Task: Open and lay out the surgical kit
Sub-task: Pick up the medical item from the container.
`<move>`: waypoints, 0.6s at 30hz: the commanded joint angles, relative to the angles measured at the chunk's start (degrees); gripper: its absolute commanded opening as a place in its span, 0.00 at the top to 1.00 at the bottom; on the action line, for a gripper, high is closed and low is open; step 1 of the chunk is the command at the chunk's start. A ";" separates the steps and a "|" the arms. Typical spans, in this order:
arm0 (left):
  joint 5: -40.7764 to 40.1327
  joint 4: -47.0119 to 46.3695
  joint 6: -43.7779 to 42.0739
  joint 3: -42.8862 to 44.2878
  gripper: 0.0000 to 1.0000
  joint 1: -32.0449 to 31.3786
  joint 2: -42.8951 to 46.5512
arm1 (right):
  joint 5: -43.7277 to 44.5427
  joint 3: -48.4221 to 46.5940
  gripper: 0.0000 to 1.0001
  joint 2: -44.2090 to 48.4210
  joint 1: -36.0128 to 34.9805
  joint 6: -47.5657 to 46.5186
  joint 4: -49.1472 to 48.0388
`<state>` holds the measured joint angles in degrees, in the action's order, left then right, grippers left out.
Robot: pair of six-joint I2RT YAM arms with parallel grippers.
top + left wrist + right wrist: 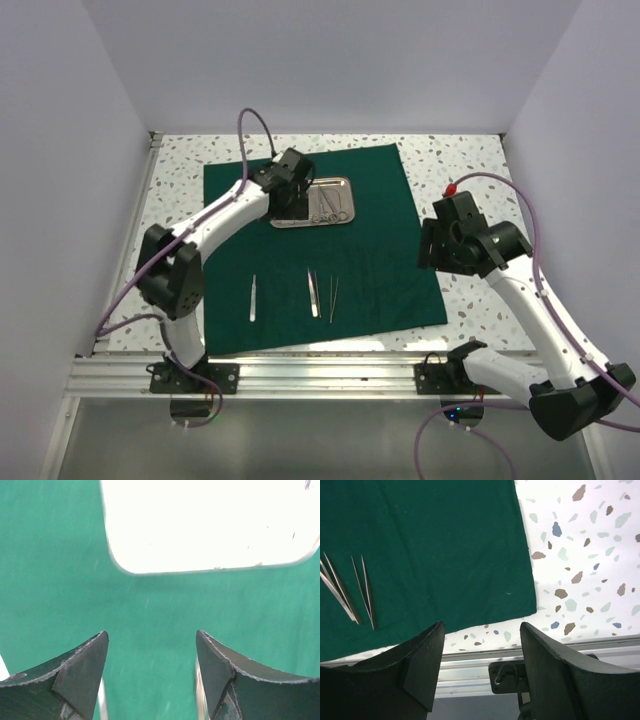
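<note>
Aluminium rail (330, 372) carrying both arm bases is closest in the top view. Beyond it is a speckled terrazzo table (460, 165) with the dark green cloth (380, 270) spread flat, matte, roughly square. Left claw (284, 200) hangs over the left end of the steel tray (312, 220), a small shiny rectangle with rounded corners on the cloth's far half. Ring-handled instruments (333, 207) lie in the tray just right of that claw. Three slim silver instruments (313, 293) lie in a row on the cloth, well apart from the left claw on its near side. Right claw (432, 248) hovers at the cloth's right edge, touching nothing. Left wrist: black wedge-shaped fingers (80, 675) stand wide apart with nothing between them, only green weave and the ends of two slim silver instruments below. The tray, blown out white, sits just ahead of the tips with two rounded corners showing. Right wrist: fingers (420, 670) likewise spread and empty. Under them is the cloth's near right corner, with terrazzo to the right and rail below. Two pointed tweezers (365, 587) lie on the cloth left of the claw.
</note>
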<state>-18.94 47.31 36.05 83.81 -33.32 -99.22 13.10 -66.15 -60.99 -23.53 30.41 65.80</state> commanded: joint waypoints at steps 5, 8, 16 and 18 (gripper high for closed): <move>2.41 -0.55 -10.56 21.64 0.29 3.96 -21.79 | 6.13 -5.39 0.34 1.14 -0.03 0.87 3.45; 3.64 0.59 -11.53 30.06 0.31 4.75 -28.65 | 7.81 -6.45 0.34 1.14 -0.11 1.31 5.12; 5.75 -0.99 -11.35 29.75 0.34 6.16 -33.23 | 10.80 -7.41 0.32 0.70 0.06 2.37 6.71; 5.76 -1.17 -11.62 28.34 0.35 6.16 -33.14 | 11.15 -7.41 0.32 0.44 0.06 2.54 6.71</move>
<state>-14.13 47.42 25.91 112.90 -27.57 -133.56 21.54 -71.35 -60.69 -23.51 31.77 71.40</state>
